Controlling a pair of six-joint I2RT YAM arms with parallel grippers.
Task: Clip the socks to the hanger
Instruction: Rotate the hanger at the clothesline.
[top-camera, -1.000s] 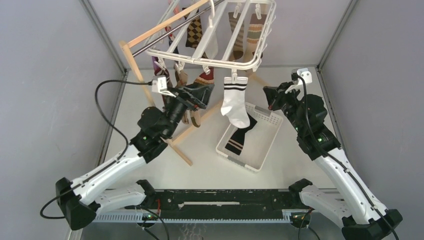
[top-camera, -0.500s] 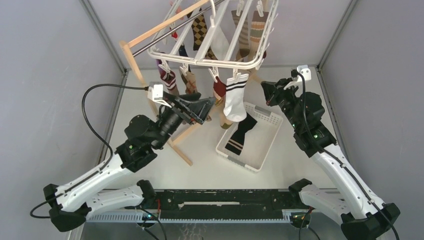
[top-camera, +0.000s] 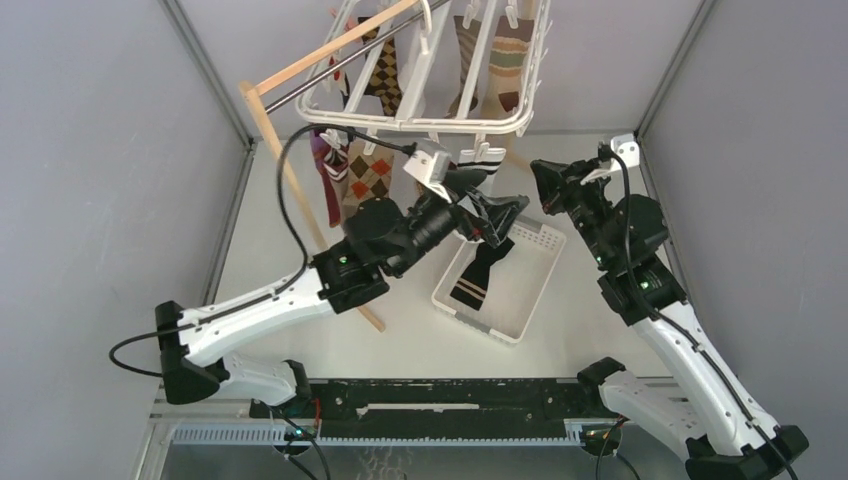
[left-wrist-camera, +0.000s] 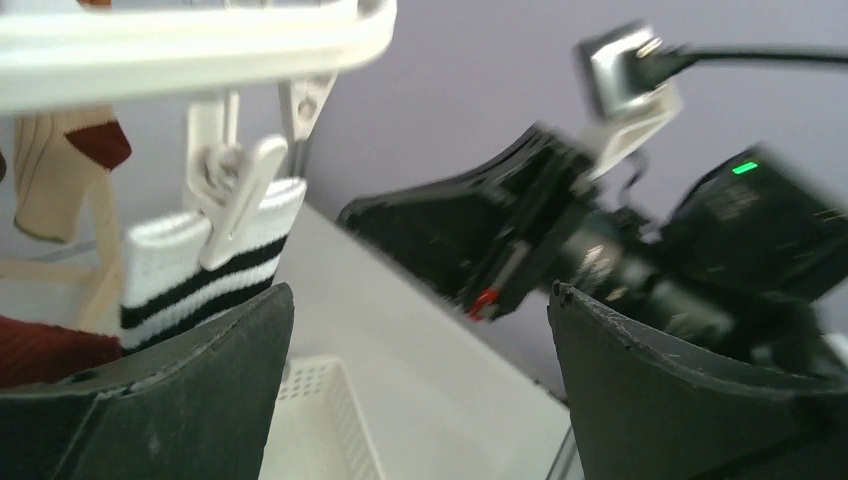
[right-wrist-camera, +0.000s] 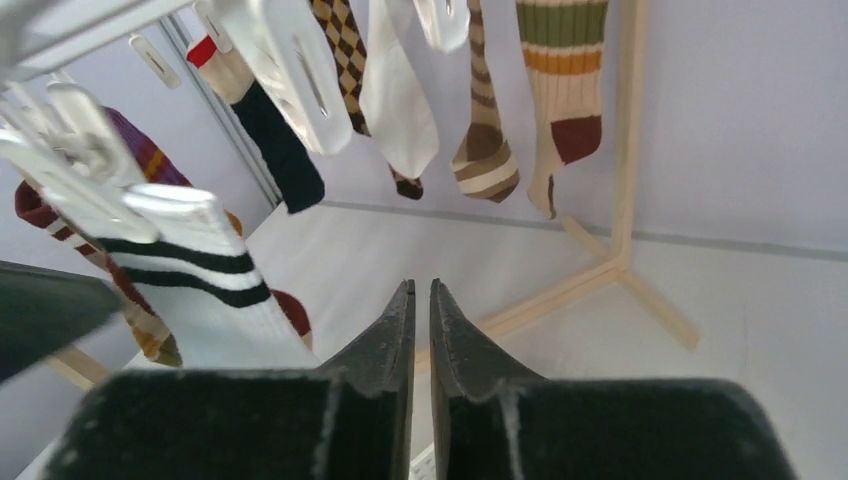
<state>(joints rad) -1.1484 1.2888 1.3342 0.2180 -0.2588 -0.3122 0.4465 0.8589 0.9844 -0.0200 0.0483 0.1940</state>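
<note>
Socks: several are hanging from clips on the hanger (top-camera: 420, 122), which is hooking over the wooden stand (top-camera: 268, 125) at the far side of the bench (top-camera: 410, 335). Argyle sock (top-camera: 385, 68), plain white sock (right-wrist-camera: 398, 90) and tan striped sock (right-wrist-camera: 560, 80) are dangling from the inner bars. White sock with black stripes (left-wrist-camera: 195, 275) is hanging by its cuff from a clip (left-wrist-camera: 235, 195) on the near rail. Black striped sock (top-camera: 478, 270) is lying in the white basket (top-camera: 540, 240) below. Left gripper (left-wrist-camera: 420, 300) is hovering beside the clipped white sock, fingers standing wide apart, holding nothing. Right gripper (right-wrist-camera: 420, 290) is hovering near its other side, fingers sitting almost together, gripping nothing.
</note>
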